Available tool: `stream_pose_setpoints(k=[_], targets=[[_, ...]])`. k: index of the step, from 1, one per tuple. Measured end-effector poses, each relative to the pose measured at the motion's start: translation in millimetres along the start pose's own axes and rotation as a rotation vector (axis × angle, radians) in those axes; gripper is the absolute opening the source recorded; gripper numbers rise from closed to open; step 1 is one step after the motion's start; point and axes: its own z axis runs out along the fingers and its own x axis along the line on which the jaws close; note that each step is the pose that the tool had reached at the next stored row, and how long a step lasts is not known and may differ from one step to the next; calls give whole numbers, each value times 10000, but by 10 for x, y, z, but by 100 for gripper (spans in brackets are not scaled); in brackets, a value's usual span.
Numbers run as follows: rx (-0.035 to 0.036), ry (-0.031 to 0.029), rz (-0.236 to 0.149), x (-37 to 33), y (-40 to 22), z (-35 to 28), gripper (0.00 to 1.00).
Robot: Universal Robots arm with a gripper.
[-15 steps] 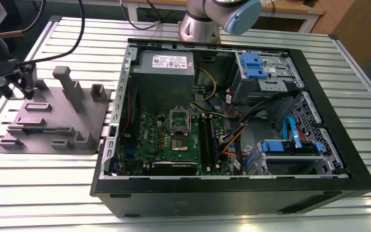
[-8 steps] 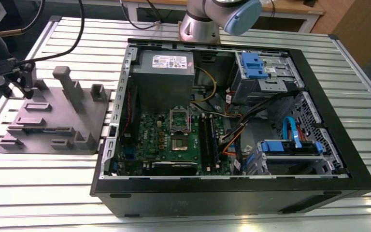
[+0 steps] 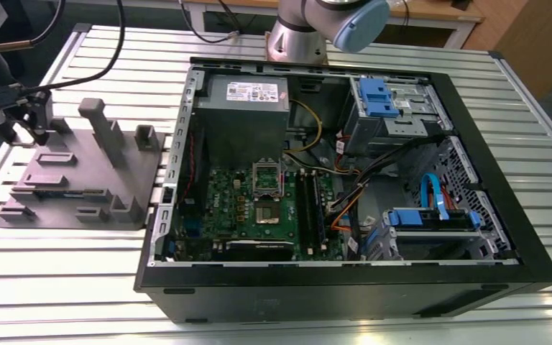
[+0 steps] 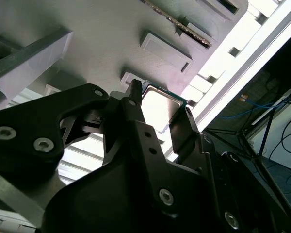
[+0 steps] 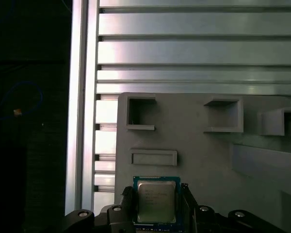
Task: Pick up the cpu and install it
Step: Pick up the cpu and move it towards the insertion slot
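Note:
The cpu (image 5: 155,201), a small square chip with a silver-grey top and a green rim, lies between my gripper's (image 5: 156,206) two black fingers, which press against its opposite edges. The second wrist view shows the cpu (image 4: 157,104) held just over the grey plastic fixture (image 4: 102,39), with the gripper (image 4: 160,110) shut on it. In the exterior view the gripper (image 3: 25,135) hangs over the far corner of the fixture (image 3: 75,194) on that view's left. The green motherboard (image 3: 256,215) with its square socket (image 3: 269,212) lies inside the open computer case (image 3: 353,172).
Grey blocks and posts (image 3: 103,129) rise from the fixture beside the gripper. The case stands to the exterior view's right of the fixture, holding a grey power supply box (image 3: 242,100), blue drive bays (image 3: 376,97) and loose cables (image 3: 391,180). Everything rests on a slatted aluminium table (image 3: 65,287).

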Motion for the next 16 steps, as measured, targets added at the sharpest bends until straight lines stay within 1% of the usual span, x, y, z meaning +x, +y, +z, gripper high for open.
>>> stream_pose_setpoints(k=[12, 16], targets=[[0, 0, 0, 2, 4, -66, 47], [-1, -2, 0, 3, 5, -78, 47]])
